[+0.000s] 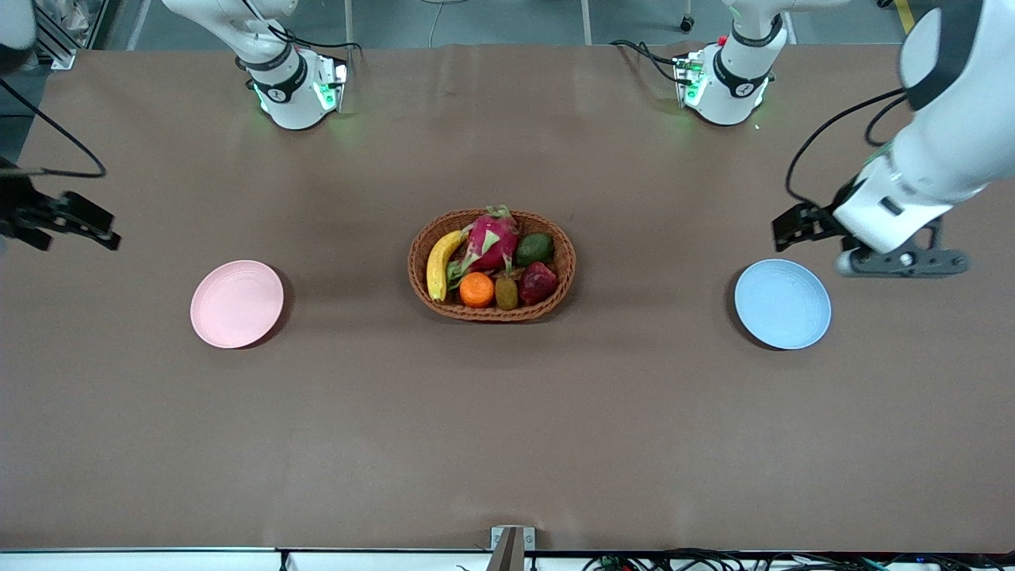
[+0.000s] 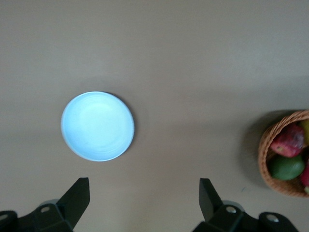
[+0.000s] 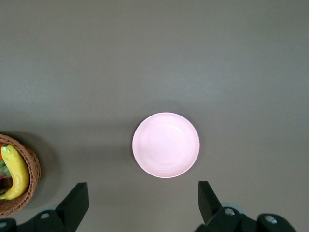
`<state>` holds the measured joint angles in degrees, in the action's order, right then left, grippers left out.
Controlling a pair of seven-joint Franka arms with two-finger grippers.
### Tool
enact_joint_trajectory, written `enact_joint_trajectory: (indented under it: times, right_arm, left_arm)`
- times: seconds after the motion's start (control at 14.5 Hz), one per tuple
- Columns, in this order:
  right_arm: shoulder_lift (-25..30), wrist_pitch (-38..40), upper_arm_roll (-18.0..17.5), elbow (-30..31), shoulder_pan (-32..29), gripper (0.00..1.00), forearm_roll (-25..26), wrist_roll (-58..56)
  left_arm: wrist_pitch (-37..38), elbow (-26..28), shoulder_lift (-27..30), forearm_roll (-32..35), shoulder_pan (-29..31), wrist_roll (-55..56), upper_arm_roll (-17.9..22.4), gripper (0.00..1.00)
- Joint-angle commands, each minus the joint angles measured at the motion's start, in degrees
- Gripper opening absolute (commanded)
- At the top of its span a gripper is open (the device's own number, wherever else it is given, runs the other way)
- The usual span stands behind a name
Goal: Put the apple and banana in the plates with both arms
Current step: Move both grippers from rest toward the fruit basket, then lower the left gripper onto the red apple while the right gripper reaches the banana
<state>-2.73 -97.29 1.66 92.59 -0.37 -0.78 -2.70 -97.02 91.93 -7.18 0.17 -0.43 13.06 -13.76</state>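
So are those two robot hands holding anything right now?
No. Both the left gripper and right gripper are open and empty; the apple and banana lie in the basket.

An oval brown wicker basket (image 1: pixel 492 266) sits mid-worktop (image 1: pixel 507 428). Inside it, a pink dragon fruit (image 1: pixel 492 240) with green scales lies toward the robots' bases, a dark green avocado (image 1: pixel 535 249) just beside it. Nearer the front camera, a round orange (image 1: pixel 476 290) and a small brown kiwi (image 1: pixel 506 293) sit side by side.
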Motion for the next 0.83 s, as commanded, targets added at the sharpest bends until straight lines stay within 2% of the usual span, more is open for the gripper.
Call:
enact_joint_trajectory:
  times: [0.0,0.14,0.35,0.55,0.76]
  right_arm:
    - [-2.5,-0.3,0.1,-0.3,2.8,1.00,0.5,0.9]
    - [-5.5,-0.4,0.1,-0.4,4.6,1.00,0.3,0.5]
    - [-8.1,-2.2,0.1,0.5,7.9,1.00,0.0,1.2]
    - [-11.0,-4.3,0.1,2.2,10.6,1.00,-5.3,1.1]
    - [-12.8,-9.5,0.1,6.3,15.9,1.00,-5.5,1.2]
  left_arm:
    - [-3.0,-0.5,-3.4,0.2,-0.3,7.2,-3.9,1.00]
    - [-5.6,-0.5,-6.6,0.4,-1.5,13.5,-6.0,1.00]
    - [-9.7,-0.6,-11.1,0.5,-6.7,23.4,-6.0,1.00]
    - [-14.5,-0.6,-15.8,1.1,-12.4,36.2,-5.7,1.00]
    - [-18.1,-0.6,-20.5,3.7,-17.2,51.0,-5.7,1.00]
